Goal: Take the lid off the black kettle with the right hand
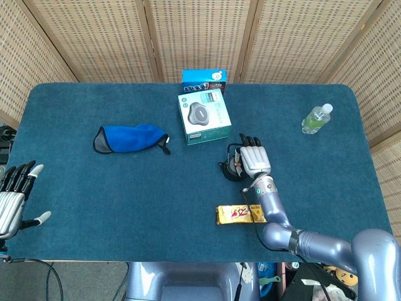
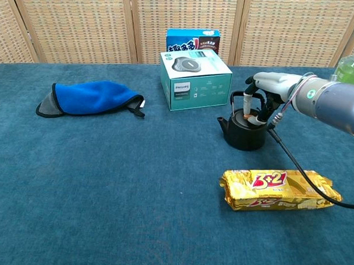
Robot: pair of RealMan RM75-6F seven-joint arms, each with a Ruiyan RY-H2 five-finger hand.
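Kettle [image 2: 242, 132] is boxed in: teal box [image 2: 195, 81] just behind-left, snack pack [image 2: 279, 190] near in front, right hand [image 2: 265, 92] over its top with fingers [image 2: 249, 100] down inside the handle arch. Open bench [image 1: 156, 188] to its left. Blue cloth [image 1: 128, 138] and bottle [image 1: 316, 118] stand well apart.

Small black cast-iron kettle [image 2: 243, 132] sits mid-table, the grey robot right hand [image 2: 261, 99] over its top, fingers curled down onto the lid knob (orange-ish). Gold crinkly biscuit packet [image 2: 278, 190] lies nearer the camera than it, teal Philips box [image 2: 195, 80] just behind-left.
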